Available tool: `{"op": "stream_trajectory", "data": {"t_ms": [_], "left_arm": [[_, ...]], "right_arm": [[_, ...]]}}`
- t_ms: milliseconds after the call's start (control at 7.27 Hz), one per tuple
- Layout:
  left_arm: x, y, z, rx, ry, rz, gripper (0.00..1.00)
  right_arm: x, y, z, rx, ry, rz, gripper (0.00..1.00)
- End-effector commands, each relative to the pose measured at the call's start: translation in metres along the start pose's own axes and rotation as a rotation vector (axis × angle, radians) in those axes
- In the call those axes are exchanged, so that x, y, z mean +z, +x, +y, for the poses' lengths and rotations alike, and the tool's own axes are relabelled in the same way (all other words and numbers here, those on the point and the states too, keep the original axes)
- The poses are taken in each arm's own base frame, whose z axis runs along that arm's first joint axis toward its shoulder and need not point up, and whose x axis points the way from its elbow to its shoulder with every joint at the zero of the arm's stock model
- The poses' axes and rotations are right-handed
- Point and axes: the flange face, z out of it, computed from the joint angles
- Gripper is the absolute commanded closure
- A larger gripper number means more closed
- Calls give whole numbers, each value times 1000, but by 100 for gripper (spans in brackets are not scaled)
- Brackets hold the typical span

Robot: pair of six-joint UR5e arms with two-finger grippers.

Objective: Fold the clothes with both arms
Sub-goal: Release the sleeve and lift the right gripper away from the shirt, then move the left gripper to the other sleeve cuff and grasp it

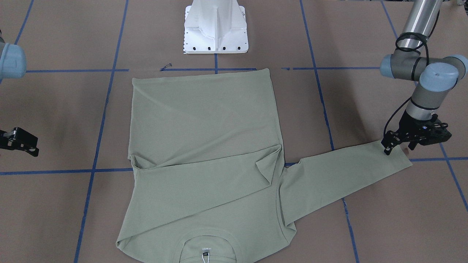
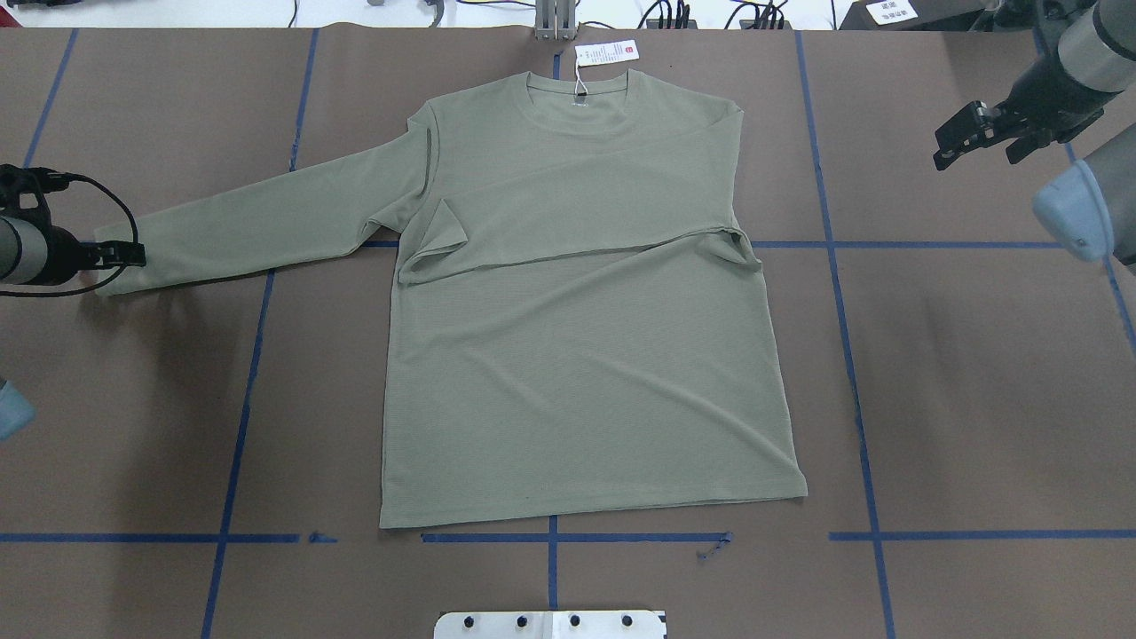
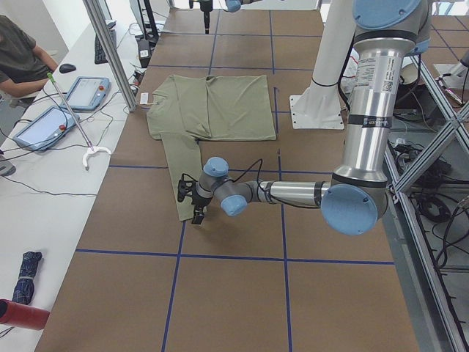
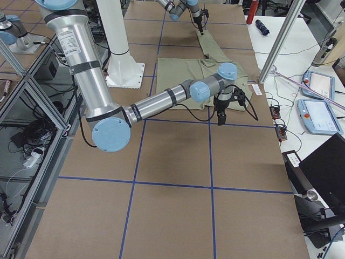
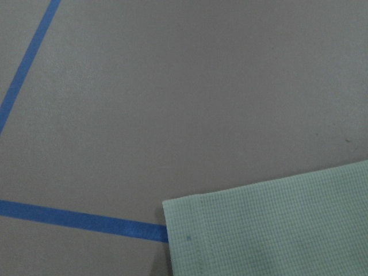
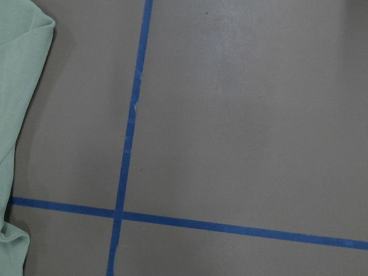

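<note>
Pale sage-green, the long-sleeved knit shirt [image 2: 577, 355] lies flat on the brown paper-covered table [image 2: 976, 399], which is marked with a grid of blue tape lines [image 2: 976, 245]. Its collar points away from the robot and its hem lies toward the white pedestal base [image 1: 215, 27]. A white hang tag with a red mark [image 2: 606, 54] rests on the table just beyond the collar. The black two-finger left gripper [image 1: 399, 149] sits low at the end of the one outstretched sleeve [image 2: 266, 217], its fingers spread, with one fingertip [image 1: 387, 150] at the sleeve's edge close to the cuff. Whether it touches the fabric cannot be told. From this gripper the sleeve runs inward to the shirt's body, and the left wrist view shows the stitched cuff corner [image 5: 276, 230] lying over a tape line just below the camera. The other sleeve [image 2: 577, 222] is folded across the chest, slanting from the shoulder nearest the right gripper down toward the armpit on the left gripper's side. The black two-finger right gripper [image 2: 975, 161] hangs above bare table with its fingers apart, holding nothing, well apart from the shirt. The nearest part of the garment to it is the shoulder with the folded sleeve, whose edge shows at the side of the right wrist view [image 6: 17, 86] beside a crossing of tape lines.
</note>
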Motion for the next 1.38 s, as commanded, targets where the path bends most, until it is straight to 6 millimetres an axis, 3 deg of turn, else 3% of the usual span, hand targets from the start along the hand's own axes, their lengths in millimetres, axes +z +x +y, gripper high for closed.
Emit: {"op": "stream_trajectory", "data": {"t_ms": [0,413,825,1238], "left_arm": [[-2,2,1,3,-5,8,5],[-4,4,-1,4,-4,13,7],[-7,6,-3,3,0,19,28],[-6,4,-2,2,-1,17,33]], "right_arm": [[-4,-4,1,-5,2,-10,0],[-5,-5,1,-4,0,-13,0],[-4,-6,0,0,1,-11,0],[-4,-7,-2,4,3,-9,0]]}}
